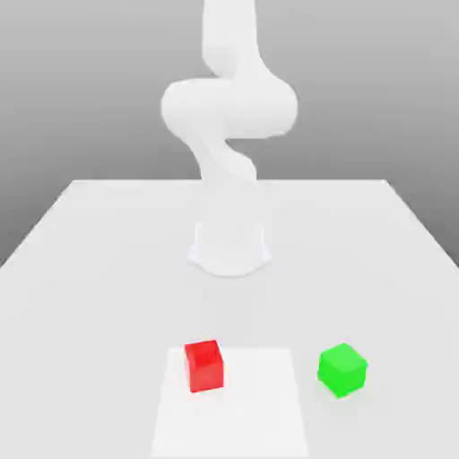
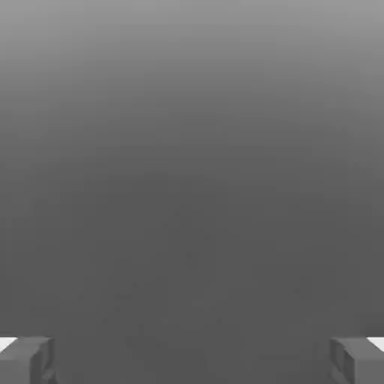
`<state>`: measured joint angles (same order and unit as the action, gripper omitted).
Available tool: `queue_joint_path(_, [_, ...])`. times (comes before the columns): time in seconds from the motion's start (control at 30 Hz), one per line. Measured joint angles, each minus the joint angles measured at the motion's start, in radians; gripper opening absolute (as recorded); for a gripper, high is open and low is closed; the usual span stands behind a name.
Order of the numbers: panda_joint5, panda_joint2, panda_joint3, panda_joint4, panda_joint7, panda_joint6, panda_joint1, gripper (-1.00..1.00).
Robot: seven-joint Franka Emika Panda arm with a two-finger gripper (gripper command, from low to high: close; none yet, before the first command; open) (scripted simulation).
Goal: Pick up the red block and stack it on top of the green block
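Two blocks [image 1: 204,368] [image 1: 342,370] in ext. view; fingers [image 2: 43,361] spread in hand view.

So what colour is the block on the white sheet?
Red; the block shows best in the exterior view.

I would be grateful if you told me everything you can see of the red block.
The red block is a small cube with flat sides and straight edges, plain red, its upper face a darker shade than its front. It sits upright on the white patch, near that patch's far edge, toward the exterior view's left, turned slightly. Nothing grips it, and the green block stands apart.
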<state>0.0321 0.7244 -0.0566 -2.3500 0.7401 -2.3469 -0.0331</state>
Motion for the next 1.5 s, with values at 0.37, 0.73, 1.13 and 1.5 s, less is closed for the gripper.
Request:
queue_joint_path(0.37, [0.12, -0.361, -0.149, -0.222, -0.249, -0.207, -0.109, 0.0])
queue_joint_path(0.73, [0.01, -0.667, -0.172, -0.444, -0.327, -0.423, -0.1, 0.0])
queue_joint_path(1.13, [0.062, -0.845, -0.138, -0.438, -0.393, -0.574, -0.078, 0.0])
queue_joint_path(1.5, [0.156, -0.961, -0.045, -0.432, -0.457, -0.67, -0.01, -1.0])
